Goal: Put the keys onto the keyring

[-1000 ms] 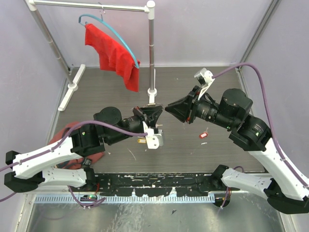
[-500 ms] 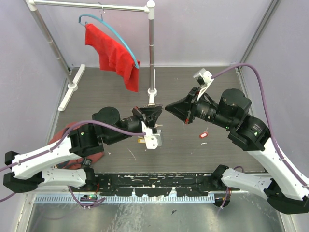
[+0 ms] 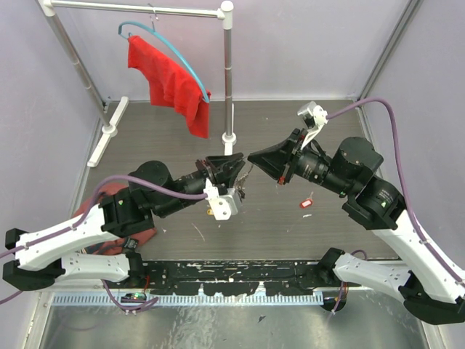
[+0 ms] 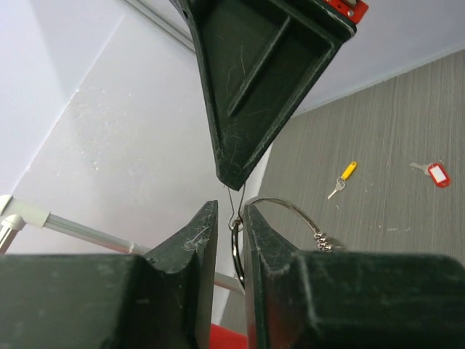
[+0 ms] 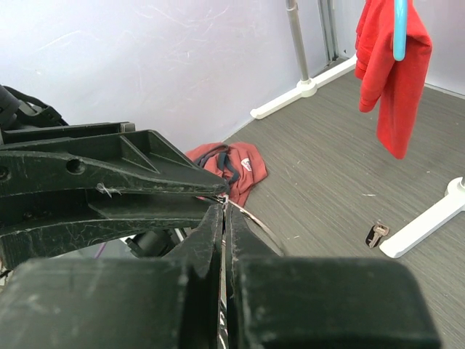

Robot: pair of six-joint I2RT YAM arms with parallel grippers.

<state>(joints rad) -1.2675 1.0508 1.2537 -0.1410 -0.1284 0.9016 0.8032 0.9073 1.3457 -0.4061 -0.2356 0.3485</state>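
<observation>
keyring (image 4: 287, 209): held in the air between the two arms, over the middle of the tabletop (image 3: 290, 233). Its silver wire curves out to the right of the left jaws. Small metal bits hang on it, too small to make out.
left jaws: slightly apart, pointing up at the right arm's tip. The keyring's wire runs through the gap between them.
right jaws: pressed together, pinching a thin strand of the keyring's wire at their very tip, just above the left jaws.
red-tag key (image 4: 434, 173): lies flat on the tabletop, well apart from the keyring, on the right arm's side.
brown-tag key (image 5: 376, 233): on the tabletop just beside the rack foot (image 5: 429, 222).
yellow-tag key (image 4: 344, 177): loose on the tabletop, near the red-tag key, not on the keyring.
red garment (image 3: 171, 83): hangs from a blue hanger on the rack at the far side.
red cloth (image 5: 231, 163): crumpled on the tabletop by the left arm.
</observation>
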